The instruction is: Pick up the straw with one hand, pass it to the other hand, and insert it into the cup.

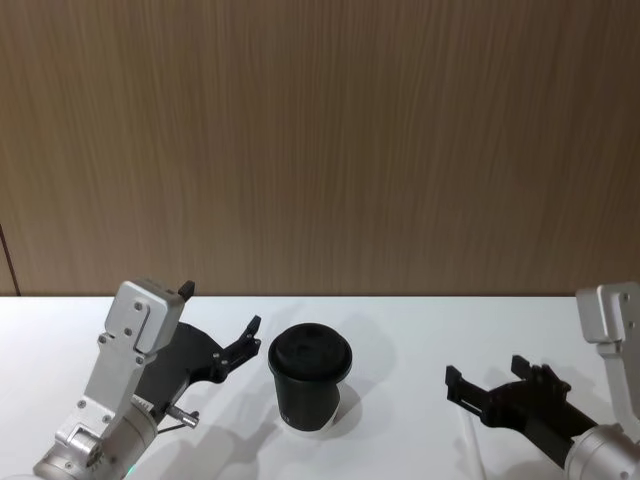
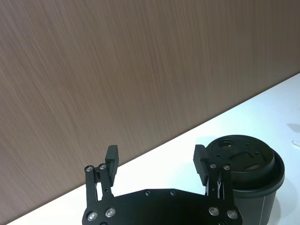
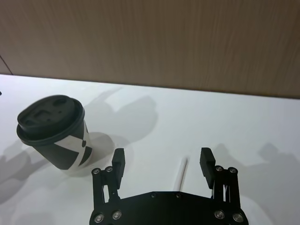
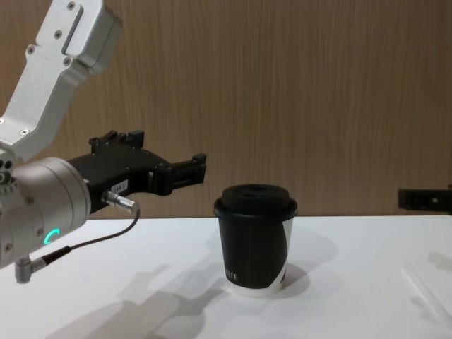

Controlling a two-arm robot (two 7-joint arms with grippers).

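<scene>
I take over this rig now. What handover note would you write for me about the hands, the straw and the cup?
Left hand: open, empty, raised beside the cup.
Right hand: open, empty, over the straw, which lies flat on the table.
Cup: upright, lid on, no straw in it.
Done: nothing yet.
Left: pick up, handover, insertion.

Both arms reach forward, the left claw (image 2: 156, 157) and right claw (image 3: 162, 158) each spread wide apart.
</scene>
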